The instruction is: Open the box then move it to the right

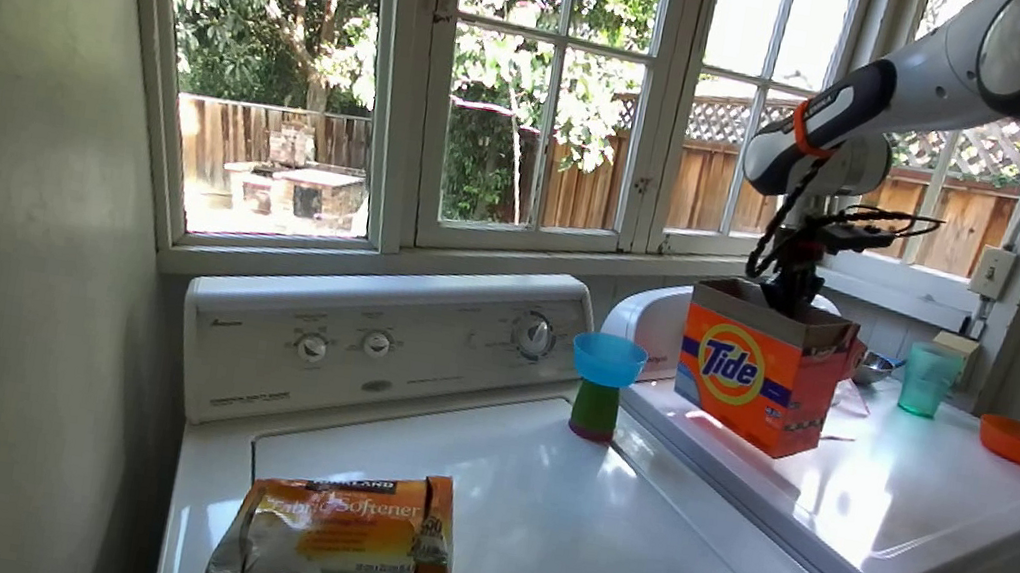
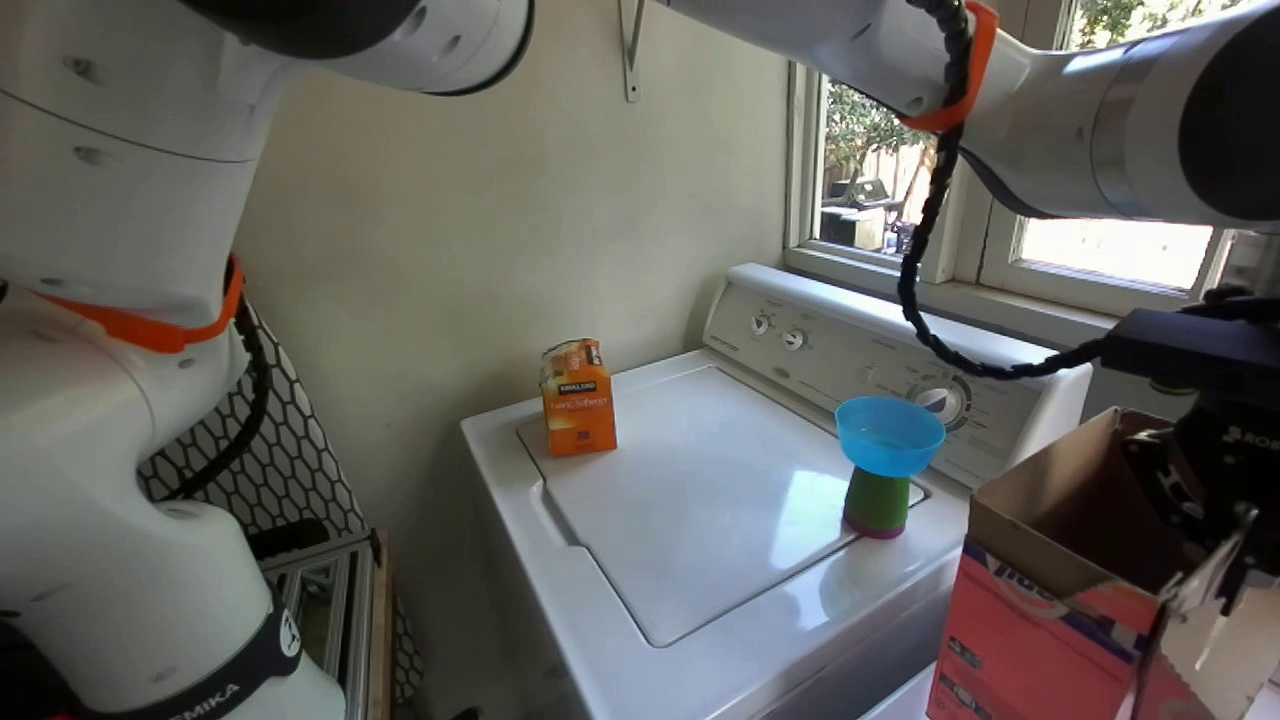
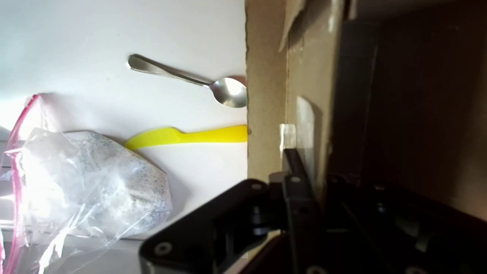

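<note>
See, in an exterior view, orange cardboard box (image 1: 755,369), open-topped, lettered blue on yellow bullseye, over white appliance (image 1: 896,476); touching or not, cannot tell. In an exterior view, see its brown inside (image 2: 1090,505); in wrist view, gripper (image 3: 315,177) clamped tight on its wall (image 3: 321,68), plus crinkled plastic bag (image 3: 99,182).

Orange Tide carton (image 1: 760,374) carries blue lettering across an orange-and-yellow bullseye.
Also in view: a blue bowl (image 2: 890,437), a green cup (image 2: 880,498) edged in magenta, a sea-green tumbler (image 1: 928,381), a yellow knife (image 3: 190,137) and a pink-trimmed clear bag (image 3: 45,163) of blue-speckled white powder (image 3: 125,179).
</note>
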Tool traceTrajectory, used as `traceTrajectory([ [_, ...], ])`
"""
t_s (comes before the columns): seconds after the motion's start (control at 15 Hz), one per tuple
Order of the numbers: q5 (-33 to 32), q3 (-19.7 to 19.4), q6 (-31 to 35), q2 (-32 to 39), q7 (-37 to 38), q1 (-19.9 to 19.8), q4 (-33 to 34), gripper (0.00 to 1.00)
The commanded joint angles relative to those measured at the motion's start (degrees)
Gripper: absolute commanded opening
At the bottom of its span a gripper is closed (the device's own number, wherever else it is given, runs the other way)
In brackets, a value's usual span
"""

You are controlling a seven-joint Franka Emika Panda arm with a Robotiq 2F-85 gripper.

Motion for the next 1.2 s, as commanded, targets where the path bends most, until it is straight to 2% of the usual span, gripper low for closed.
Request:
traceTrajectory([
  [0.0, 1.62, 0.03, 2.14, 1.29, 2.89, -0.40, 1.19, 0.01],
  [0.87, 1.27, 0.36, 1.57, 3.42, 2.57, -0.59, 2.58, 0.01],
  [0.93, 1.17, 0.39, 1.38, 3.47, 2.30, -0.60, 2.66, 0.29],
  [1.0, 1.11, 0.35, 1.32, 3.47, 2.40, -0.57, 2.69, 0.30],
  [1.13, 1.15, 0.38, 1.22, 3.39, 2.31, -0.61, 2.63, 0.43],
])
